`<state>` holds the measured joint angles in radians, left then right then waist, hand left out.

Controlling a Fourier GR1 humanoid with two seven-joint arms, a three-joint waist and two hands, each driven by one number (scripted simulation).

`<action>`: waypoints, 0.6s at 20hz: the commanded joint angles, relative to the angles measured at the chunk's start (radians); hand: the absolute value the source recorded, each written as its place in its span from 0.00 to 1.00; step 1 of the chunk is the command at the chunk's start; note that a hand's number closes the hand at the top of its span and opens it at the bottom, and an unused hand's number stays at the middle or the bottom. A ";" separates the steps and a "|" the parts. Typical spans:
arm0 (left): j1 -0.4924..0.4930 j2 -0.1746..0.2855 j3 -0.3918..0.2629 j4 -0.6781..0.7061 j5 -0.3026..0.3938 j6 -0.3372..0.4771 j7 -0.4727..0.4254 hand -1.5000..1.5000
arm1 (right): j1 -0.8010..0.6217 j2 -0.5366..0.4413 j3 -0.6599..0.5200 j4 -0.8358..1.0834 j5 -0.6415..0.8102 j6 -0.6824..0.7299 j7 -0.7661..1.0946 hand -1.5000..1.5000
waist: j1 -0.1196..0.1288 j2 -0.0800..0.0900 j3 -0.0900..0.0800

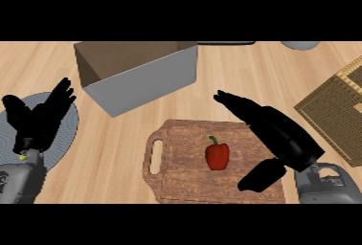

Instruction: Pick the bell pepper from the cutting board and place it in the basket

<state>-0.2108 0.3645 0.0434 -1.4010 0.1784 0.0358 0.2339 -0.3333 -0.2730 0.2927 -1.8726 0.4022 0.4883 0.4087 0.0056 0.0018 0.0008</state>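
A red bell pepper (217, 155) with a green stem lies on the brown wooden cutting board (181, 177) at the lower middle. My right hand (277, 132) hovers over the board's right side, just right of the pepper, open with fingers stretched toward the upper left and the thumb hanging below. It does not touch the pepper. The woven basket (338, 109) sits at the right edge, partly cut off by the frame. At the left edge my left hand (39, 119) rests open, fingers up.
An open grey cardboard box (145, 81) stands behind the board at the upper middle. A round grey striped mat (67, 131) lies under my left hand. A grey object (300, 45) peeks in at the top right.
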 commanded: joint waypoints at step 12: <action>0.073 -0.066 0.019 -0.012 -0.064 -0.017 -0.045 0.50 | -0.019 0.099 0.062 0.342 0.234 -0.055 -0.162 0.00 | -0.001 -0.002 -0.001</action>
<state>-0.2039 0.3346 0.0742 -1.3863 0.1399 0.0100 0.2185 -0.3452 -0.1723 0.3585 -1.5612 0.6078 0.4017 0.2546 0.0039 0.0007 0.0002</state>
